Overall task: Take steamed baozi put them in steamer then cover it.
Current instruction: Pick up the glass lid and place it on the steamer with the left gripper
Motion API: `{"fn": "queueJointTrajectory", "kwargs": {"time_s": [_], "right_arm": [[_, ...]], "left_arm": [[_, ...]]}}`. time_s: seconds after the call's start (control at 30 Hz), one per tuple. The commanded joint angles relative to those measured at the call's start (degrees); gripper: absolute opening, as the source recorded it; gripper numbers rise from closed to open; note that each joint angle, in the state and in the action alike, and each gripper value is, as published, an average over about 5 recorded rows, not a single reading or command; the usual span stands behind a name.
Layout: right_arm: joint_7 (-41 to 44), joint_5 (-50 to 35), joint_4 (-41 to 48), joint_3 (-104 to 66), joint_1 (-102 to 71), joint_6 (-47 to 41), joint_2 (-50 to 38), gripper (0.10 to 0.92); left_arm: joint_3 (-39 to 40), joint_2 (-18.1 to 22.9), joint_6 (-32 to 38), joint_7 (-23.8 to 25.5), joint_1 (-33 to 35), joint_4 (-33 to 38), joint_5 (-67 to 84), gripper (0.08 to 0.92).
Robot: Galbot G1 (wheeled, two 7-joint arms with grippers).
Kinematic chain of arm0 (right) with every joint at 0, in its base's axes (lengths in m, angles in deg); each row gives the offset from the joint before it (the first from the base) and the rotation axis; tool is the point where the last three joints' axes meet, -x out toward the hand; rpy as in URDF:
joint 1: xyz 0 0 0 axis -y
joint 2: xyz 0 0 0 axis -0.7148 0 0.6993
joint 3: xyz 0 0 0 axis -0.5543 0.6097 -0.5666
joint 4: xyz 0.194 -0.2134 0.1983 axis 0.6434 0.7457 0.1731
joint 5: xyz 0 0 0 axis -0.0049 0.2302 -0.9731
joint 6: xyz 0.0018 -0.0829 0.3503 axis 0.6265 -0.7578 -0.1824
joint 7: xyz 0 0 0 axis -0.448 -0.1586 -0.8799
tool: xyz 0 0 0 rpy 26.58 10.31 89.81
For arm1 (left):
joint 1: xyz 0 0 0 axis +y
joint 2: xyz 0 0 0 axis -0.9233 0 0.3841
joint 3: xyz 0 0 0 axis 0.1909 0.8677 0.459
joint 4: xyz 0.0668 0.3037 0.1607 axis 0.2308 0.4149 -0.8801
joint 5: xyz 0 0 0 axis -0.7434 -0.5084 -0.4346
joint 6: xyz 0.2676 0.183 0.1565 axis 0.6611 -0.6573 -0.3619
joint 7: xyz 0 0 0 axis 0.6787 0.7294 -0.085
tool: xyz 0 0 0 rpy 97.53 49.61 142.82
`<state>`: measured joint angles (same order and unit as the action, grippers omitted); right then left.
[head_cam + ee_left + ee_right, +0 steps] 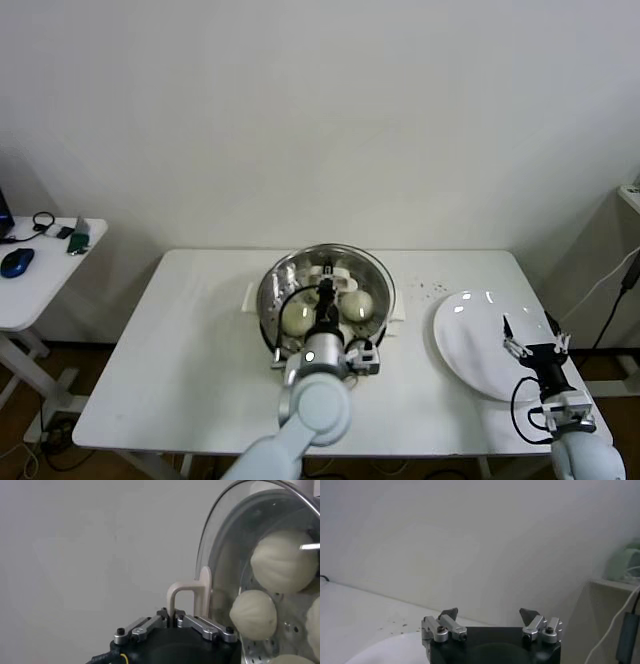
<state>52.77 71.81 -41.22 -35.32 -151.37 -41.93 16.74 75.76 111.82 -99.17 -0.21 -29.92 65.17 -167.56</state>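
The steel steamer (270, 300) stands on its white base at the table's middle, with cream-white baozi (357, 303) inside; several show in the left wrist view (284, 560). My left gripper (325, 295) is shut on the whitish handle (192, 592) of the clear glass cover (383, 275) and holds it tilted on the steamer. In the left wrist view the gripper (170, 615) pinches the handle's leg, and the baozi show through the glass (225, 555). My right gripper (534, 335) is open and empty above the white plate (470, 340); its own view (489, 614) shows the jaws wide apart.
The empty white plate (385, 650) lies at the table's right end near the front edge. Dark crumbs (430, 290) dot the table between steamer and plate. A small side table (40, 285) with a blue mouse (17, 262) stands to the left.
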Motion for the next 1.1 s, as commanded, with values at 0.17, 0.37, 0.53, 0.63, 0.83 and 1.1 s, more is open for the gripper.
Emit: {"fn": "queueJointTrajectory", "kwargs": {"time_s": [0.17,0.37,0.53,0.63,0.83,1.1], "right_arm": [[0.17,-0.04,0.40,-0.21,0.29,0.29,-0.04,0.823],[0.35,-0.04,0.45,-0.27,0.27,0.48,0.06,0.823],[0.57,0.00,0.49,-0.33,0.25,0.67,0.20,0.823],[0.71,0.01,0.54,-0.43,0.18,0.79,0.22,0.823],[0.86,-0.02,0.49,-0.55,0.06,0.82,-0.09,0.823],[0.92,-0.01,0.11,-0.65,-0.15,0.77,-0.32,0.823]], "left_arm": [[-0.10,0.23,-2.81,1.93,0.13,-0.39,-1.65,0.146],[-0.40,-0.29,-2.81,1.77,-0.13,-0.59,-1.73,0.146],[-0.57,-0.62,-2.81,1.46,-0.12,-0.95,-1.67,0.146],[-0.53,-0.92,-2.81,0.97,-0.21,-0.96,-1.12,0.146],[-0.31,-1.29,-2.81,-0.24,-0.31,-1.25,-0.52,0.146],[-0.02,-0.76,-2.81,-1.52,-0.22,-1.91,0.45,0.146]]}}
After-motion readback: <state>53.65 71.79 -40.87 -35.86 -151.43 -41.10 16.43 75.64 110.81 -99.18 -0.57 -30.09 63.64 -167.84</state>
